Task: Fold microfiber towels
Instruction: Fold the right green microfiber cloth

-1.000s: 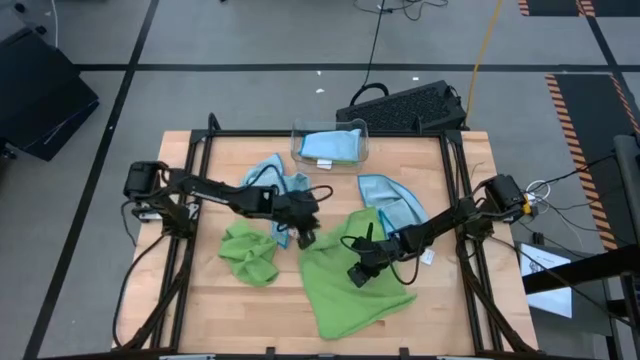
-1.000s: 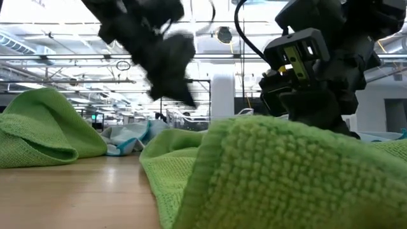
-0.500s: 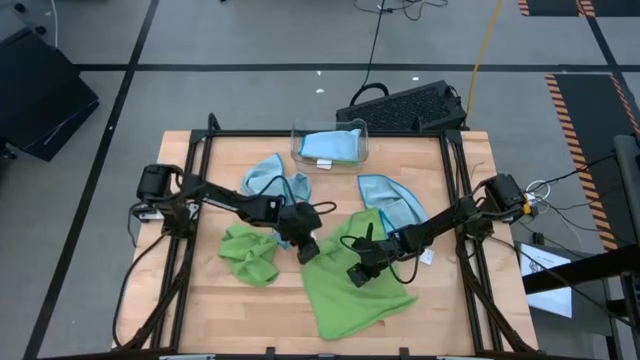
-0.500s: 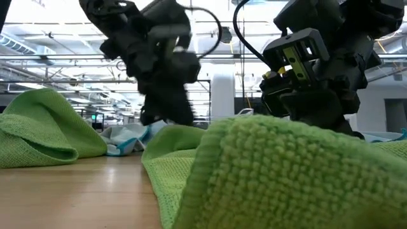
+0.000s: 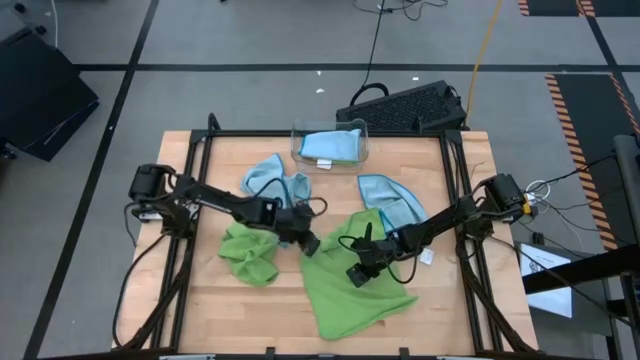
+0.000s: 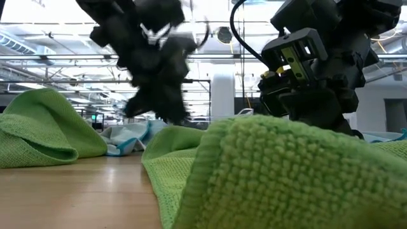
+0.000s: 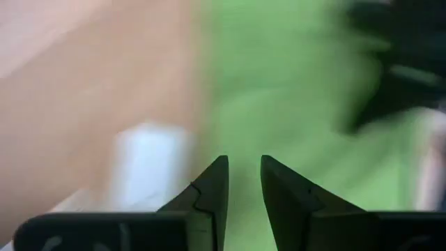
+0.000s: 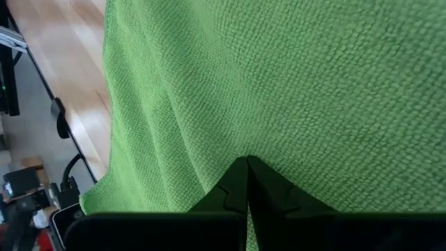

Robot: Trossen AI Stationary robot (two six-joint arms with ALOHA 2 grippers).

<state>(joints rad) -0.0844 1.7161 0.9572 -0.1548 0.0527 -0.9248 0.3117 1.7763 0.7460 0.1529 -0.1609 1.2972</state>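
A lime green towel (image 5: pixel 355 295) lies spread on the table's near middle, with my right gripper (image 5: pixel 357 277) shut on it. My left gripper (image 5: pixel 310 246) hovers open just above that towel's far left edge (image 7: pixel 209 104), with nothing between its fingers (image 7: pixel 244 162). A blurred white patch (image 7: pixel 150 164) shows beside that edge. A second lime green towel (image 5: pixel 248 254) lies crumpled to the left. Light blue towels lie at the far left (image 5: pixel 275 180) and far right (image 5: pixel 390 200). My right gripper pinches the spread green towel near its middle (image 8: pixel 237 150) between its shut fingertips. It comes slanting down from the table's right. Creases in the cloth run to the fingertips. The towel humps up around the hold (image 6: pixel 267 146), and its edges stay on the table.
A clear bin (image 5: pixel 330 145) with a folded blue towel stands at the far middle. A black frame (image 5: pixel 300 133) runs along the table's edges. Bare wood lies at the near left (image 5: pixel 240 310).
My left gripper has sunk toward the spread green towel's far left edge and rolled about its own axis, staying open. My right gripper and the towel have kept still.
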